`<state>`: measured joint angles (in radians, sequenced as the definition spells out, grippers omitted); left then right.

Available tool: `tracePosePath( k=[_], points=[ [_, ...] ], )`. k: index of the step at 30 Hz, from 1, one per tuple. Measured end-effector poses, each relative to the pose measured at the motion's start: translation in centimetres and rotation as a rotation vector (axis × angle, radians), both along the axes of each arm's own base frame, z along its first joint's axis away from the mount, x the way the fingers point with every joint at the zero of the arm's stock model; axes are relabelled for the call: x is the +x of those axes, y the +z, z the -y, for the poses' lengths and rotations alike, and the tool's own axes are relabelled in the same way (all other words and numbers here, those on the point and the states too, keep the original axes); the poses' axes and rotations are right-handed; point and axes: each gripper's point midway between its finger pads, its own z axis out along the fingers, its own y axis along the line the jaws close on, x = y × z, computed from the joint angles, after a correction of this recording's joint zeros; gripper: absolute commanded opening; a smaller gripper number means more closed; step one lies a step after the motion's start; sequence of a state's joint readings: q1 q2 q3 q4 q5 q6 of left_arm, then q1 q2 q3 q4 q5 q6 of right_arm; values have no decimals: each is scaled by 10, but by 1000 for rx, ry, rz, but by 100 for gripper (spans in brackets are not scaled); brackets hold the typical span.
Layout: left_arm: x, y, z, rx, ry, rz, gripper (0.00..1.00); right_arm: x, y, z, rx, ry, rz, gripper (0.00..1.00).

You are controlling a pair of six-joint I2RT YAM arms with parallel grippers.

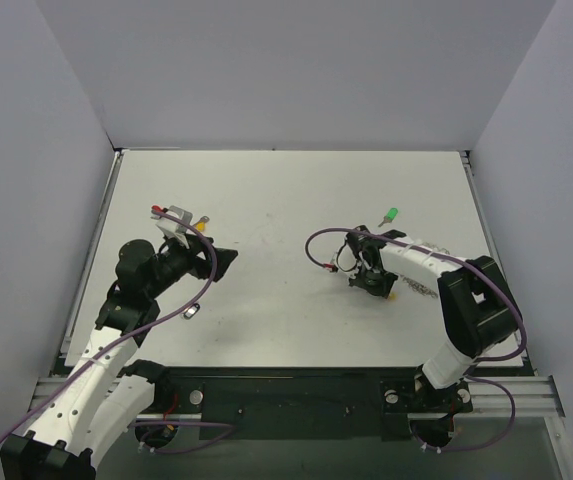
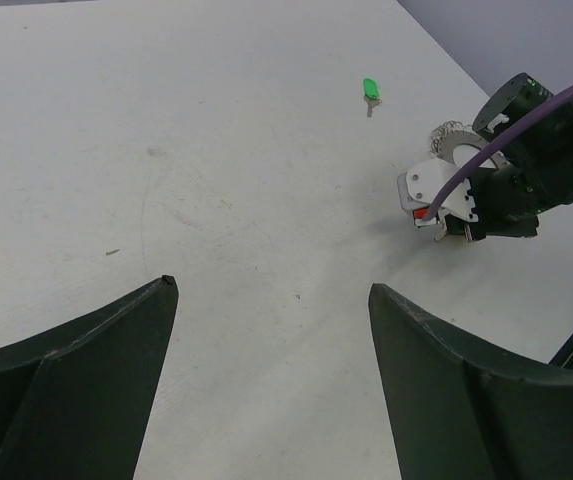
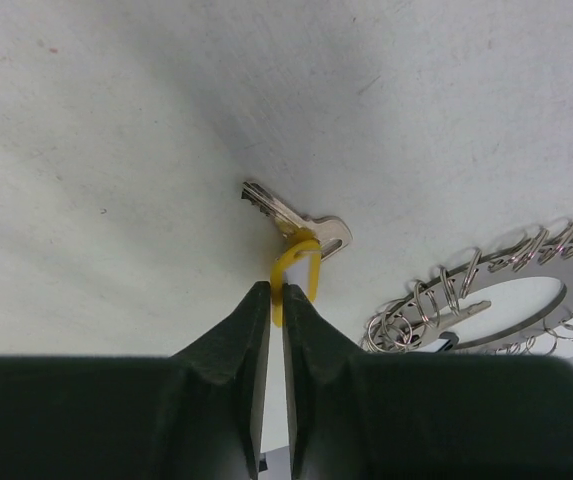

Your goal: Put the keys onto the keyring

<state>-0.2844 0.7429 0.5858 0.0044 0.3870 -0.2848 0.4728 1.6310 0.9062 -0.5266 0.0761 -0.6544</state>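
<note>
Right wrist view: the right gripper [image 3: 276, 292] has its fingers drawn almost together, pinching the yellow loop of the yellow-tagged key [image 3: 301, 225].
Pinched key: its silver blade lies against the table [image 3: 116, 120] at the middle of the frame, tip pointing to the upper left.
Keyring: the keyring [image 3: 486, 300] lies flat at the lower right of the same frame, just beside the pinched key; whether the two touch cannot be told. It is a ring of many small wire loops around a flat metal plate.
Left gripper: the left gripper [image 2: 271, 285] stands wide, with nothing between its fingers and bare table under it in the left wrist view.
Green key: the green key [image 1: 392, 215] lies right of centre in the top view, near the right gripper, just above it in the frame and apart from it.
Other key: a second yellow piece [image 1: 202, 225] lies at the left of the top view, beside the left arm's wrist.
Small item: a dark-and-silver bit [image 1: 192, 311] lies lower left, too small to tell.
</note>
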Motion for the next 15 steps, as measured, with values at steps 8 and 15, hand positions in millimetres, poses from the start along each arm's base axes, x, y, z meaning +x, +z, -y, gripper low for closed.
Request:
tracePosePath(
  k=[8, 15],
  points=[
    [-2, 0, 3, -8, -18, -6, 93, -6, 2, 7, 25, -35, -34, 0],
    [-6, -6, 19, -75, -99, -56, 87, -14, 39, 1, 271, -121, -42, 0]
  ],
)
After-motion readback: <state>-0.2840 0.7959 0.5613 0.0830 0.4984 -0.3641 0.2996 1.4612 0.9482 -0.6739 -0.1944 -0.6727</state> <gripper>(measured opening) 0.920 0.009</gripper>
